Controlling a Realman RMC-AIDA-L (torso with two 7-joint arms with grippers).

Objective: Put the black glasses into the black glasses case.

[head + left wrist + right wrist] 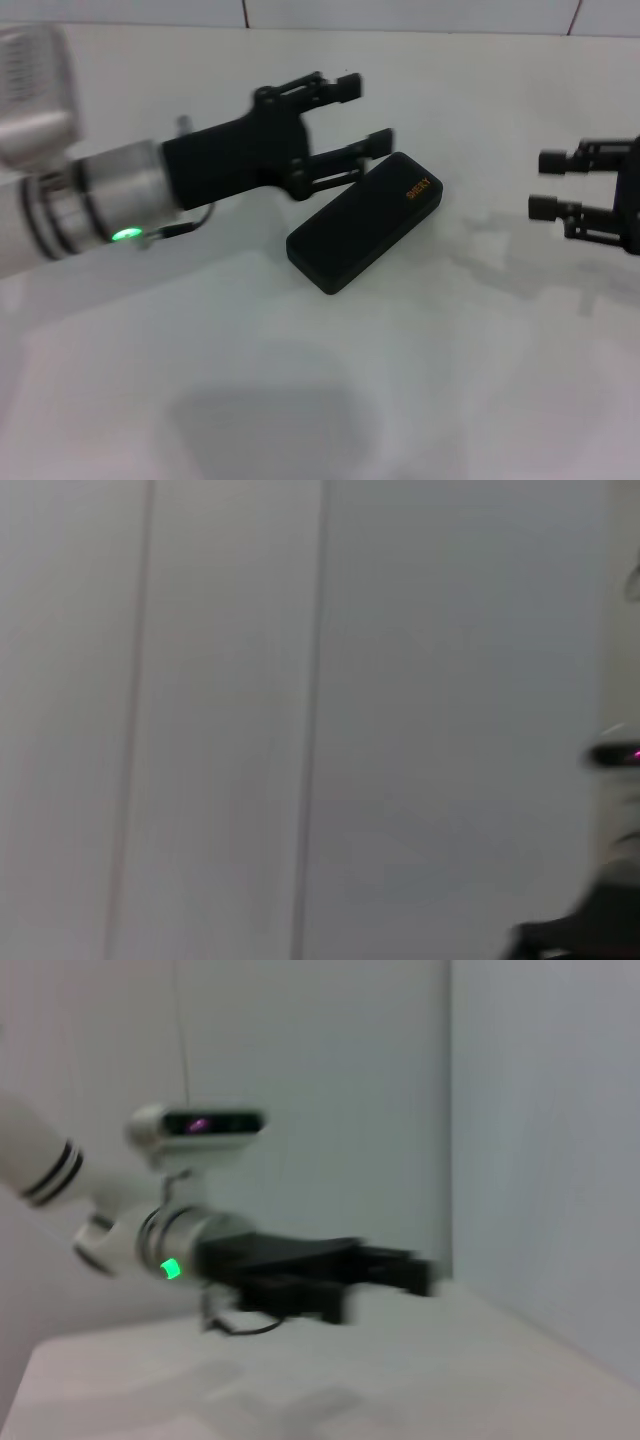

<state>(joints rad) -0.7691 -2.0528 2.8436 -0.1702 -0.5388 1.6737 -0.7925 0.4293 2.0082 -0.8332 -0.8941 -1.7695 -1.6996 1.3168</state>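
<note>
Black glasses are nowhere that I can find in any of my views, so I can't say where they lie; they may already sit inside the black glasses case [365, 222], or be out of frame. The case lies shut and flat on the white worktop [300, 400], slantwise, its gold-lettered end pointing away from me. My left end effector [362, 115] hangs high above the worktop, fingers spread wide with nothing between them. My right end effector [545, 184] waits well off to the other side of the case, also spread and holding nothing. I judge the case a stiff, light shell with a smooth matte skin, likely to skate on this slick worktop if pushed sideways; I'd pinch it across its short width near the middle, or pin the base while lifting the lid at the long seam. The glasses, if I find them, I'd treat as fragile: grip the bridge or frame front, never the lenses or slim arms.
</note>
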